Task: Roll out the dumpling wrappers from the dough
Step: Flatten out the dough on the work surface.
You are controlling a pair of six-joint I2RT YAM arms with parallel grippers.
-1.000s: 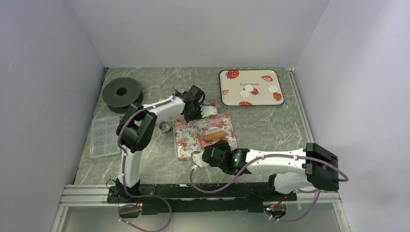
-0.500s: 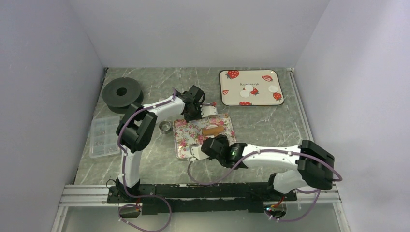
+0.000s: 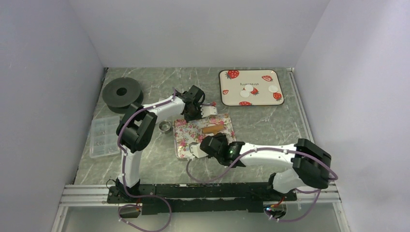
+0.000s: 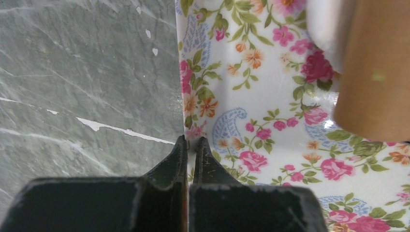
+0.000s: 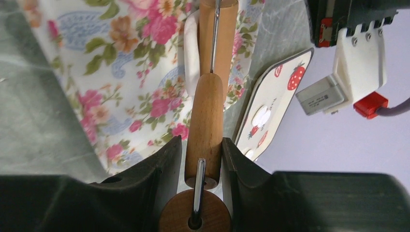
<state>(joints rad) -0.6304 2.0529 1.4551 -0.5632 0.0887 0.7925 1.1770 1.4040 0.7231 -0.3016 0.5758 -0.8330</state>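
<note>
We are clamping the rolling pin [image 5: 207,111] in our right gripper [image 5: 200,145] over the flowered tray [image 4: 270,111] — our left gripper [image 4: 191,142] is pinching its rim. The dumpling wrappers [image 3: 273,88] are lying on the strawberry tray [image 3: 261,96], far right.

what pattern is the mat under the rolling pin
Pink and orange flowers, green leaves, blue paisley on white; the mat shows best in the left wrist view.

Grey marble-look tabletop [image 3: 154,82] w/ white veins; plain pale walls [image 3: 203,34] at 9, 12 & 3 o'clock; alu rail [image 3: 87,193] at 6. Light soft, even.
</note>
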